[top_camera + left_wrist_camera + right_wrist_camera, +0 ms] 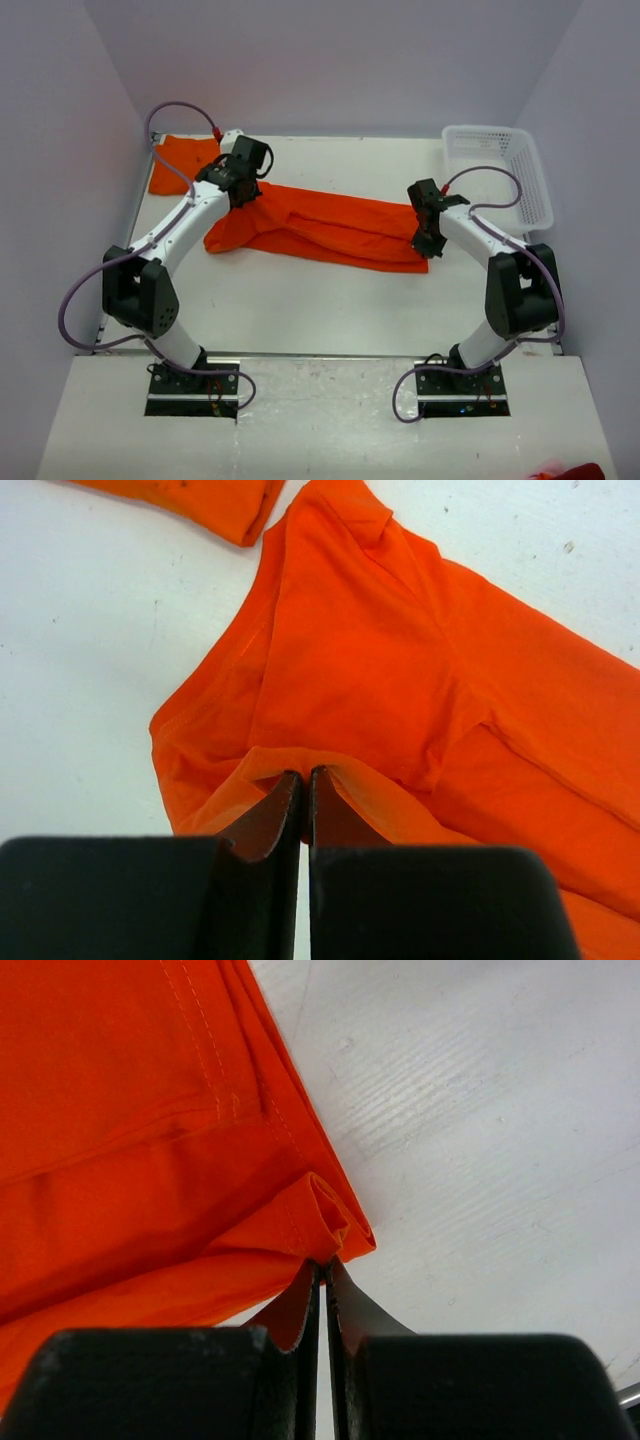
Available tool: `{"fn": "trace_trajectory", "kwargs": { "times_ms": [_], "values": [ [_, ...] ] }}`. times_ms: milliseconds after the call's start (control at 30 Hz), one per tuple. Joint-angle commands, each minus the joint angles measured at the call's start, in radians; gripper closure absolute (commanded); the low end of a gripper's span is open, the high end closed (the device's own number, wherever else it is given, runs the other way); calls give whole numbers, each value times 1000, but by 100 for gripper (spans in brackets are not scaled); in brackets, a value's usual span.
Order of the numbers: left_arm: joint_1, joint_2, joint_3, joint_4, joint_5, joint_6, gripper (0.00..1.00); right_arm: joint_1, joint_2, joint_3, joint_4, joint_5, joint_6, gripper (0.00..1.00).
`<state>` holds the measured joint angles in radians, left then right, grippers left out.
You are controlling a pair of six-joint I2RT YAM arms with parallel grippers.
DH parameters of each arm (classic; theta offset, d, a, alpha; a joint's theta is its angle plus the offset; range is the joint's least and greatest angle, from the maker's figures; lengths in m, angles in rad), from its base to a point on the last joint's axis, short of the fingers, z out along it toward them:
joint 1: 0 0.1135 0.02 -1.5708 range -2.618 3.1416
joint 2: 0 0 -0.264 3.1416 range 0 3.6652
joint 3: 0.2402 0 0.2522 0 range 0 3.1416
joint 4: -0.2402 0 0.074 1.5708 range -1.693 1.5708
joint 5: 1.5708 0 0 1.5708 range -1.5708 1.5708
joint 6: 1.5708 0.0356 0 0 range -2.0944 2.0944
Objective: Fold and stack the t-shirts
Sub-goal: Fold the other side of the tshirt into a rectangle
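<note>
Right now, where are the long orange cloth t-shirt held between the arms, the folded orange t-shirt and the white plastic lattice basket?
Long orange t-shirt [340,228]: top view, middle of its body.
Folded orange t-shirt [180,165]: top view, its centre.
White lattice basket [495,145]: top view, bare floor.

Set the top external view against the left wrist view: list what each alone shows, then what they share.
Only the top external view: the white plastic lattice basket at the far right, and the right gripper at the right end of the long bright orange cloth t-shirt.
Only the left wrist view: up close, the left gripper shut on a fold at that shirt's edge.
Both: that shirt lying stretched across the white table, and a folded orange shirt lying apart from it.
</note>
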<state>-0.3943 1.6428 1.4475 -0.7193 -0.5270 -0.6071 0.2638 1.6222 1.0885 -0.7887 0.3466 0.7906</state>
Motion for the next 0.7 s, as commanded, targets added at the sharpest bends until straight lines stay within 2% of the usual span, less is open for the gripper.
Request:
{"fn": "trace_trajectory", "kwargs": {
  "times_ms": [0, 300, 533, 600, 667],
  "values": [
    [17, 17, 85, 38, -25, 50, 100, -15, 14, 62, 9, 2, -16, 100],
    [37, 120, 204, 23, -7, 70, 100, -31, 70, 146, -12, -1, -24, 100],
    [43, 179, 214, 43, 18, 78, 100, -54, 125, 201, -17, -15, -53, 100],
    [45, 205, 217, 55, 28, 89, 100, -61, 148, 221, -17, -18, -63, 95],
    [45, 232, 227, 73, 38, 102, 100, -64, 165, 238, -15, -20, -68, 94]
  ]
}}
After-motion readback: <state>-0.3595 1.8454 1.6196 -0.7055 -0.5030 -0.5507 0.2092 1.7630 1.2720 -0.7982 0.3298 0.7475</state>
